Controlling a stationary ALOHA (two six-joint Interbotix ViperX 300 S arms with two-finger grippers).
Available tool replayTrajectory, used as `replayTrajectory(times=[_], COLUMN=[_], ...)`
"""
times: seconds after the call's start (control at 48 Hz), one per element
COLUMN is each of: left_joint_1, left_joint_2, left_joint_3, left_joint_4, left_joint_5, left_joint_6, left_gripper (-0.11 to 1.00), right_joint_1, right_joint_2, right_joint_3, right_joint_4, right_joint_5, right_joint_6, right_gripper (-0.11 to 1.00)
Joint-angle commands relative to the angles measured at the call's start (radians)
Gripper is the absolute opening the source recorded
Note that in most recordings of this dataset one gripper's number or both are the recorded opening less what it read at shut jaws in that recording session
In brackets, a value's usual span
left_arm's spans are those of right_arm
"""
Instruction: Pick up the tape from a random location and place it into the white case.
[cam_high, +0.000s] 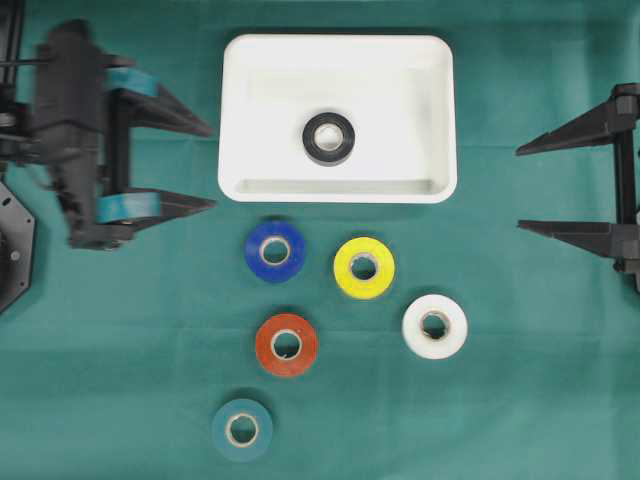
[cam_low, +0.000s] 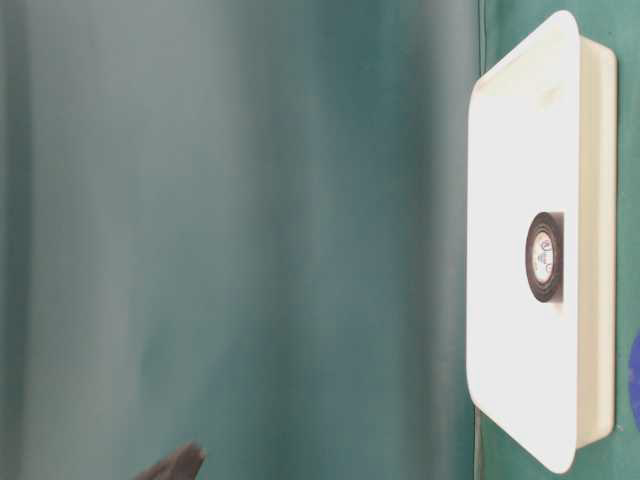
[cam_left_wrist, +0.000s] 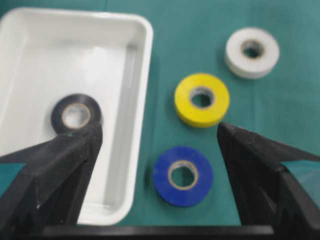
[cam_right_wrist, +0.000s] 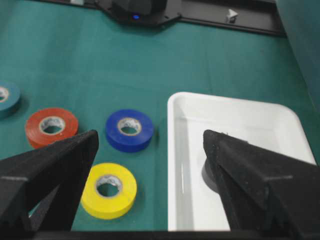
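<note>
Tape: black roll of tape (cam_high: 329, 138) lies flat inside the shallow white plastic case (cam_high: 240, 120).
Left claw (cam_high: 205, 166): released, empty, beside the case.
Right claw (cam_high: 525, 188): released, empty.

Bright even light, soft shadows; left arm (cam_high: 75, 135) blurred overhead, table-level view smeared.

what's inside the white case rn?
One black tape roll lying flat near the middle of the white case. Nothing else in it; the overhead view shows its whole floor uncovered.
</note>
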Motion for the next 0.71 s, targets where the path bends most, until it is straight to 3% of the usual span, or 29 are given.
replayTrajectory(times=[0.0, 0.313, 0.688], left_joint_1=[0.003, 0.002, 0.002], left_joint_2=[-0.067, -0.175, -0.204], left_joint_3=[0.021, 0.14, 0.321], left_joint_4=[0.002, 0.002, 0.0], left_joint_5=[-0.021, -0.051, -0.25], left_joint_6=[0.002, 0.002, 0.0], left_gripper=[0.89, 0.89, 0.89], right_joint_1=[-0.002, -0.002, -0.002], right_joint_2=[0.005, 0.008, 0.015], right_joint_3=[-0.026, -0.023, -0.012], right_joint_4=[0.002, 0.003, 0.002], right_joint_5=[-0.009, -0.009, -0.009], right_joint_6=[0.0, 0.0, 0.0], right_gripper=[0.91, 0.91, 0.91])
